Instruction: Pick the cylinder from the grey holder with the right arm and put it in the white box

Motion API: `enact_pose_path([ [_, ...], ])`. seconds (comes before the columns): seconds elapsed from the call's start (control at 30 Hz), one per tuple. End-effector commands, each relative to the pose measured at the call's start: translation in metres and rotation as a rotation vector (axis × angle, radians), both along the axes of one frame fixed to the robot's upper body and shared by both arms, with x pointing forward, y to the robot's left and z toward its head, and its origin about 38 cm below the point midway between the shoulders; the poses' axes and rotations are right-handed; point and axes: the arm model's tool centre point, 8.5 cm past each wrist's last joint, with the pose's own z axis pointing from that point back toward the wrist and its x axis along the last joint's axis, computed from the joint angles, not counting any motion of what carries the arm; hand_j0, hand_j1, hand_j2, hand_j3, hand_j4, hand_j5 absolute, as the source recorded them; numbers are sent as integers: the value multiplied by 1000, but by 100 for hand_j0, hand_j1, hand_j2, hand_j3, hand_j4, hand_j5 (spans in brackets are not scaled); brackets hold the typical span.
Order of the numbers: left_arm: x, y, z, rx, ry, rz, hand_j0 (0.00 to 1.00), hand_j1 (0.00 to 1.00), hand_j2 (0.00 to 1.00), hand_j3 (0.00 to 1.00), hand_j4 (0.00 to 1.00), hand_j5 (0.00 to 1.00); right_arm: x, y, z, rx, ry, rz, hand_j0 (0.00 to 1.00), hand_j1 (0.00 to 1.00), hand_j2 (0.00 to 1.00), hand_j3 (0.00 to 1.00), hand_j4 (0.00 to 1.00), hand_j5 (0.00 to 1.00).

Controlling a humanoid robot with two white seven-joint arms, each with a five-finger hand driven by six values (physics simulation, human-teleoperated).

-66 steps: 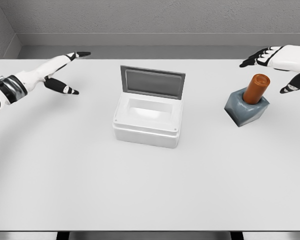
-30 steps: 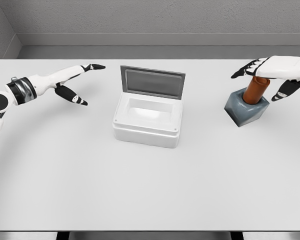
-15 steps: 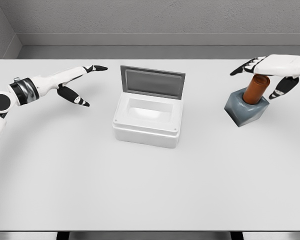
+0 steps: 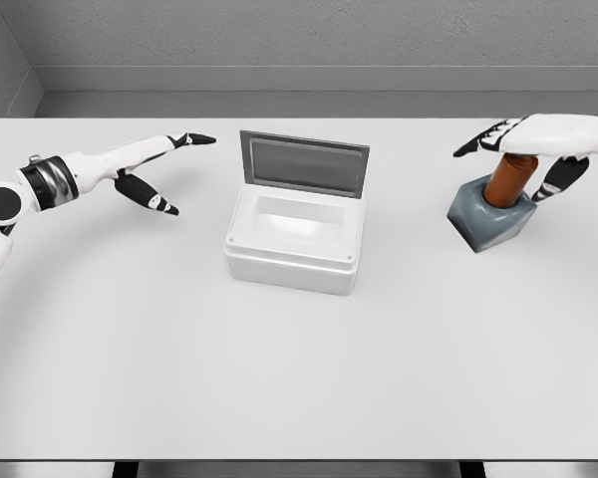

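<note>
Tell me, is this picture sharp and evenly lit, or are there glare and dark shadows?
Head view: sharp all over, with flat, even light and no glare on the table. Only faint soft shadows show, under the white box and the grey holder. The right hand covers the cylinder's top.

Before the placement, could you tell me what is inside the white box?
The white box stands open, lid raised, and its visible interior holds nothing. The near wall hides the front strip of its floor.
</note>
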Motion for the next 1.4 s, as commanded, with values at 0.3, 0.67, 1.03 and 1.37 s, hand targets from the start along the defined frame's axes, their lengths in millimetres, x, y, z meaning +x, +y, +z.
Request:
enact_pose_path([
  [0.3,1,-3,1,-8,4,-6,100,100,100,100,100,100,0,-1,-1,-8,13,-2,86,86,86,86,86,86],
  [0.67,1,-4,1,-8,3,-8,100,100,100,100,100,100,1,-1,0,-7,11,-4,70,70,70,70,70,70],
  [1.03,1,-4,2,-9,2,-7,100,100,100,100,100,100,4,4,-4,0,19,1,55,55,55,55,55,55],
  [1.37,0,-3,1,-9,3,-5,100,100,100,100,100,100,5,9,-7,4,24,9,46,46,46,46,46,46],
])
